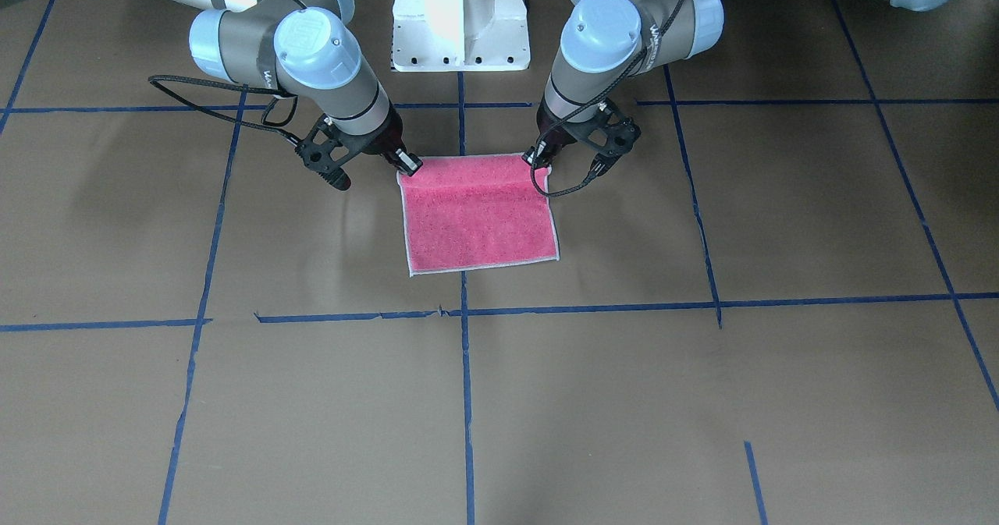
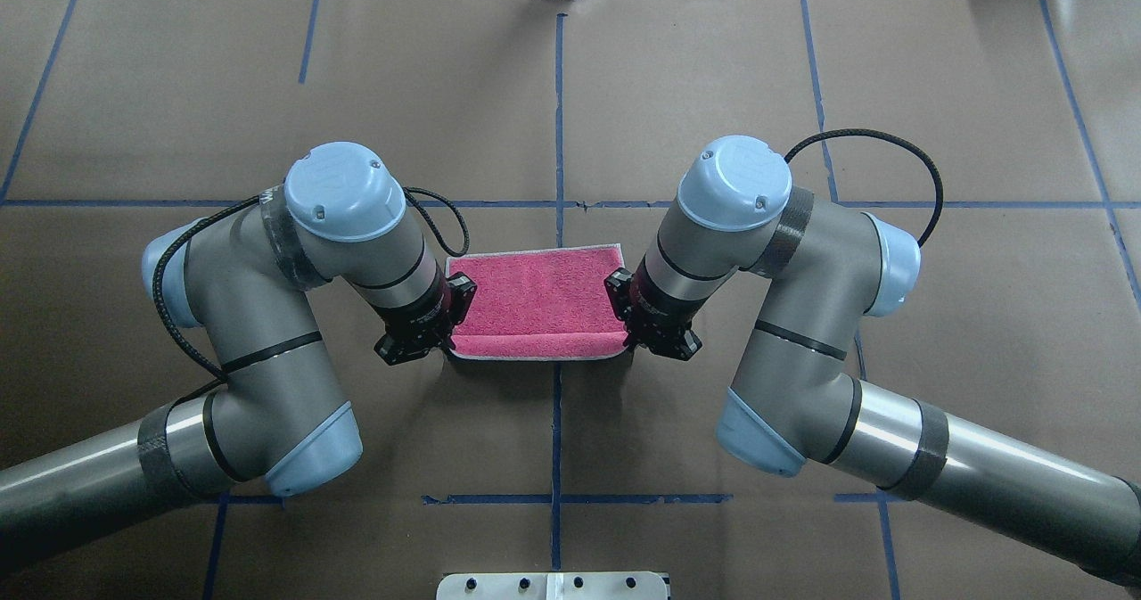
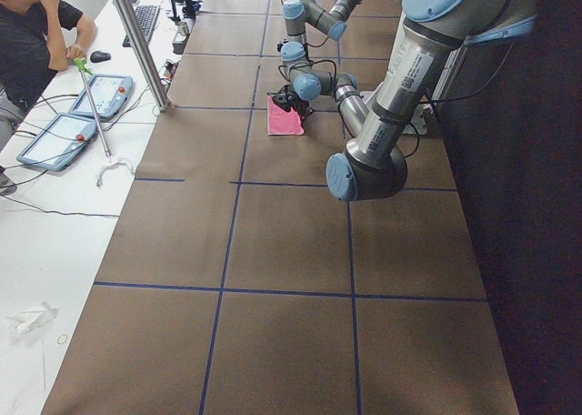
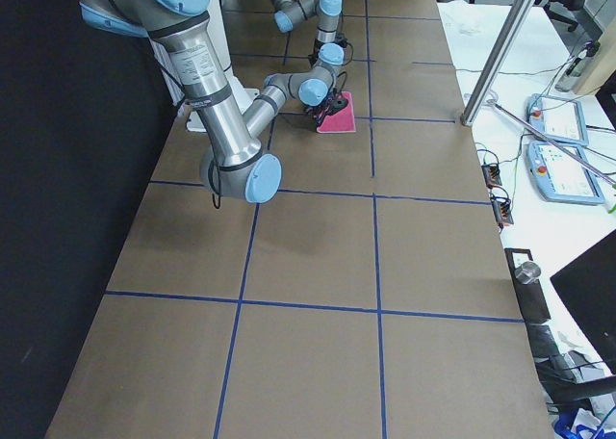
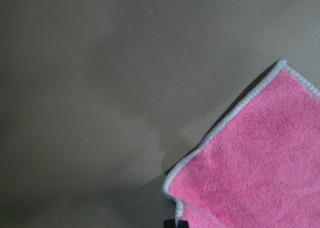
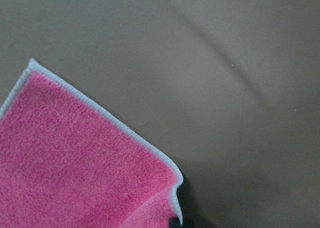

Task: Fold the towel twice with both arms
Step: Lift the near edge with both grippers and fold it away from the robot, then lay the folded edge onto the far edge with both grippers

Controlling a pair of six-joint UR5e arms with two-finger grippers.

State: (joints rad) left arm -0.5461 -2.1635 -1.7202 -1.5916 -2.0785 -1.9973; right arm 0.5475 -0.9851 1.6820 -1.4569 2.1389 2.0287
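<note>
Left gripper point(image 1: 541, 158) and right gripper point(image 1: 409, 165) pinch robot-side corners of towel point(image 1: 480, 221).

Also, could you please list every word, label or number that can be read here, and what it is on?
Nothing reads clearly enough to quote.
left arm: white lettering along the wrist, too blurred.
right arm: the same lettering, too blurred.
towel: no label or text shows.
</note>
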